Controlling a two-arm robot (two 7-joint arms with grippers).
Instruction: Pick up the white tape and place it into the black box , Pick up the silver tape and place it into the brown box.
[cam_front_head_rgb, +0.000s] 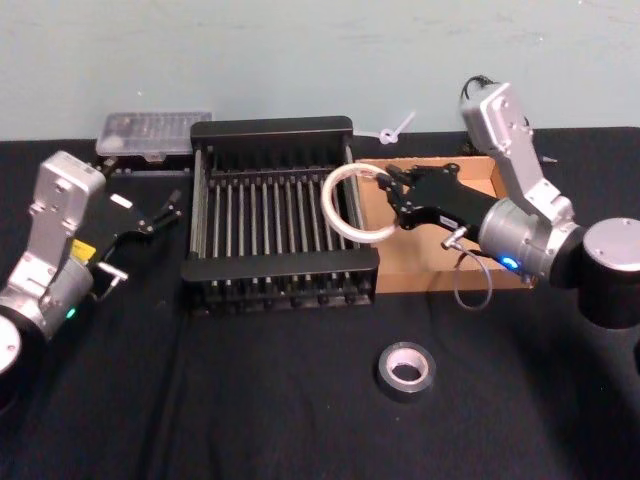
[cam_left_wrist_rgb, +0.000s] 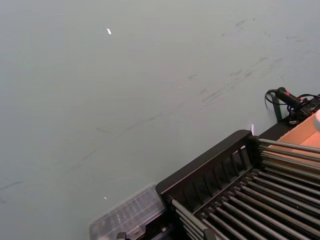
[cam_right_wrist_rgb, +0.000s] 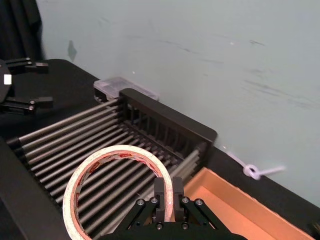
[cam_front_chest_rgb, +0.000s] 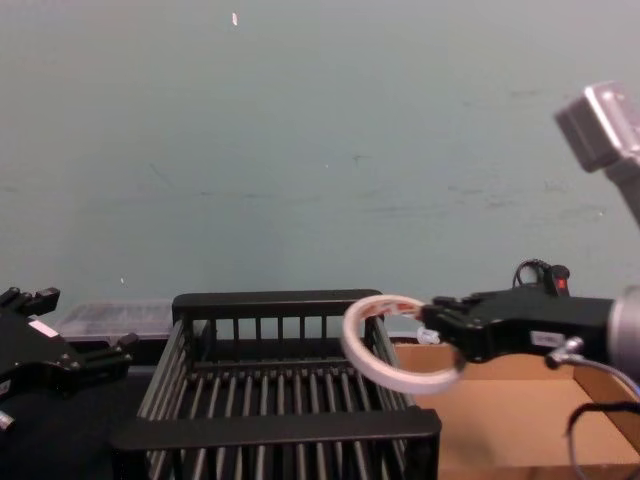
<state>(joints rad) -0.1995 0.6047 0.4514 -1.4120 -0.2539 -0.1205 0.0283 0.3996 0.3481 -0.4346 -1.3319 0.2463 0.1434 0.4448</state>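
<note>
Right end effector (cam_front_head_rgb: 388, 190) grips white tape (cam_front_head_rgb: 345, 203), tilted on edge above black box (cam_front_head_rgb: 270, 130) at its 3 o'clock rim. Silver tape (cam_front_head_rgb: 406, 370) on counter (cam_front_head_rgb: 250, 400) at 5 o'clock. Left end effector (cam_front_head_rgb: 165, 213) open, idle at 9 o'clock. Brown box (cam_front_head_rgb: 480, 170) partly hidden by arm.

No text, label, brand, number or sign can be read in any view. The white tape (cam_right_wrist_rgb: 117, 186), at the lower centre of the right wrist view, carries reddish print around its face, but the print is too blurred to make out as letters. A small blank white patch sits at the far left edge of that same view, and a yellow sticker shows on the left arm at the left edge of the head view, neither with legible writing.
</note>
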